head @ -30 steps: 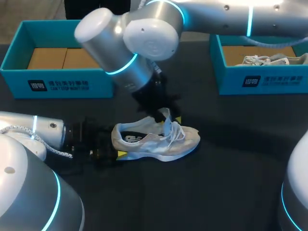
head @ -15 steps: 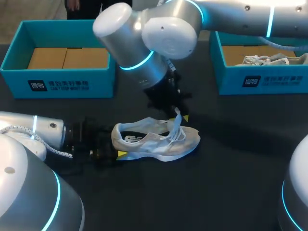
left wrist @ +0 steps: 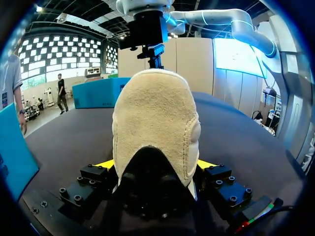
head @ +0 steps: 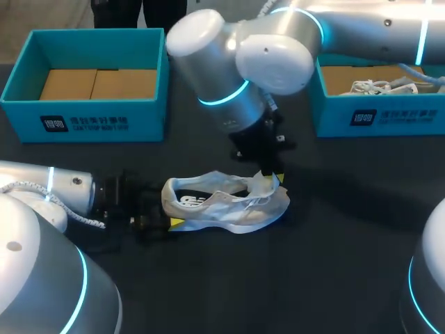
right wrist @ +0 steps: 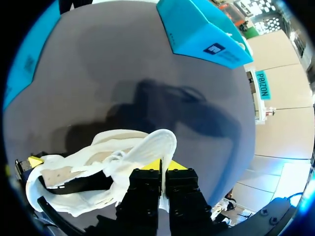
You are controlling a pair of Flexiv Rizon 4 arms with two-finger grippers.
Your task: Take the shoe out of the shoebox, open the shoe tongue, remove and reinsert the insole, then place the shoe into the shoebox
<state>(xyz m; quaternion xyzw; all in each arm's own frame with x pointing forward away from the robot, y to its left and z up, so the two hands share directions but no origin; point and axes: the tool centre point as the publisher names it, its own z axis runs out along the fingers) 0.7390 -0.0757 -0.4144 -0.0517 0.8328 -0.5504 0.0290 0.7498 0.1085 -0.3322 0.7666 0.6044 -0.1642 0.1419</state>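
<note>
- Two grippers engaged: left gripper (left wrist: 155,166) clamps the shoe (head: 226,202) at its heel; right gripper (right wrist: 162,181) pinches the tongue (right wrist: 158,143), fingers nearly together.
- Shoe lies on table (head: 334,264), outside empty shoebox (head: 83,115).
- Step: opening tongue. Next, likely: release, reach insole (head: 192,201).

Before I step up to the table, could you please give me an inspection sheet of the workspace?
Surface: dark table, no spills or marks seen.
Job's things: white shoe stands on the table between the arms. Its tongue is lifted toward the toe. The left shoebox is open and shows only a cardboard floor.
Clutter: a second shoe lies in the right shoebox.
Grippers: left gripper clamps the shoe's heel from both sides. The right gripper pinches the tongue.
Cables: white cable loops along the left arm, clear of the shoe.
Surroundings: nothing seen reaching over the table.
</note>
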